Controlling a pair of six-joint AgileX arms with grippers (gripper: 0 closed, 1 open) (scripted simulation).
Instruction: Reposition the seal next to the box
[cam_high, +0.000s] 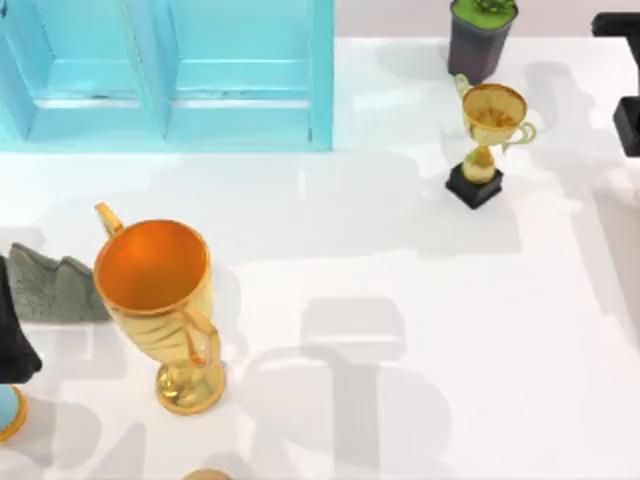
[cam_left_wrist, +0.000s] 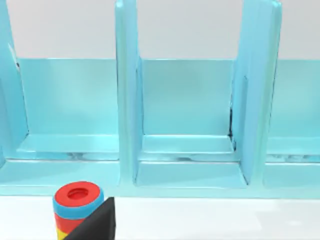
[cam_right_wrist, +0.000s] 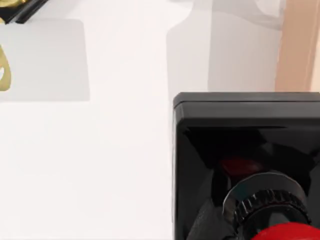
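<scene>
The seal (cam_right_wrist: 245, 130) sits very close in the right wrist view: a black square block with a ribbed collar and a glossy red knob (cam_right_wrist: 290, 234) at the frame's edge. No fingers can be made out around it. My right arm (cam_high: 628, 120) is a dark shape at the table's far right edge in the top view. The box (cam_high: 170, 70), a light blue unit with open compartments, stands at the back left, and its bays (cam_left_wrist: 187, 115) face the left wrist view. My left arm (cam_high: 15, 335) stays parked at the left edge.
A large gold trophy (cam_high: 160, 300) stands front left beside a grey rock (cam_high: 55, 285). A small gold trophy on a black base (cam_high: 485, 140) and a dark plant pot (cam_high: 480, 35) stand back right. A red, blue and yellow stacked ring toy (cam_left_wrist: 75, 205) sits before the box.
</scene>
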